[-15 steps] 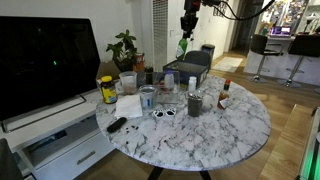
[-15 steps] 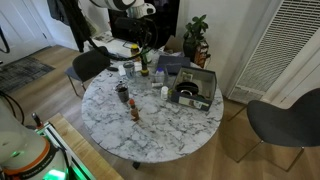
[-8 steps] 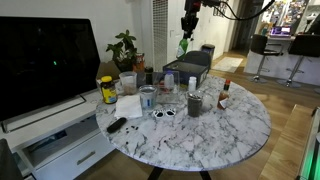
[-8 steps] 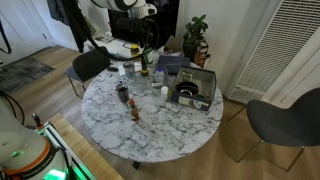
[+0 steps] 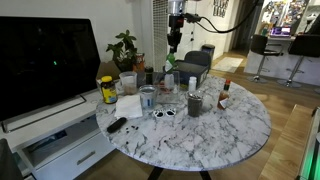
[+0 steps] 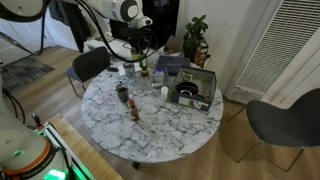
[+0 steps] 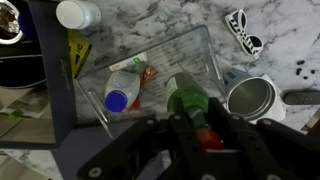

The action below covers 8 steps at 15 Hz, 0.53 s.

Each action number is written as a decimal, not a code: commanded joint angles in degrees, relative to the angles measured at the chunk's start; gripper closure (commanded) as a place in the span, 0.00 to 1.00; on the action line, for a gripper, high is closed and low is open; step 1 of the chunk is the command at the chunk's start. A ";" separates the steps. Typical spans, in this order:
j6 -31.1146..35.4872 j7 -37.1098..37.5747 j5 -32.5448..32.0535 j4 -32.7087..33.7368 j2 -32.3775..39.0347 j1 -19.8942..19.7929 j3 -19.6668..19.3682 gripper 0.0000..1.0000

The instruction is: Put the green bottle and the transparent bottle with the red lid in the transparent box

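Note:
My gripper [image 7: 190,125] is shut on the green bottle [image 7: 185,100]; a red part shows at the jaw end. I hold it above the transparent box [image 7: 195,50], which contains a white bottle with a blue cap [image 7: 125,90]. In both exterior views the gripper [image 5: 171,42] [image 6: 143,50] hangs over the far side of the table with the green bottle [image 5: 169,62] [image 6: 143,68] below it, over the box [image 5: 166,88]. The transparent bottle with the red lid [image 5: 225,94] [image 6: 135,109] stands apart on the marble.
A metal cup [image 7: 252,98] stands beside the box, with sunglasses [image 7: 240,22] beyond it. A black case [image 5: 190,65] is next to the box. A yellow-labelled jar [image 5: 107,90], napkin [image 5: 128,105], remote [image 5: 116,125], dark jar [image 5: 194,102] and plant [image 5: 125,48] are also there.
My gripper has carried the green bottle sideways and lower, from beside the black case to over the transparent box. The other table items have not moved.

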 commanded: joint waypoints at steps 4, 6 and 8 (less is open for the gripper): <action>-6.61 -0.82 -3.16 13.71 12.70 1.52 -0.25 0.93; -7.13 -1.15 -3.17 17.31 15.89 1.65 -0.22 0.93; -8.02 -0.56 -5.01 21.04 18.88 2.53 -1.09 0.93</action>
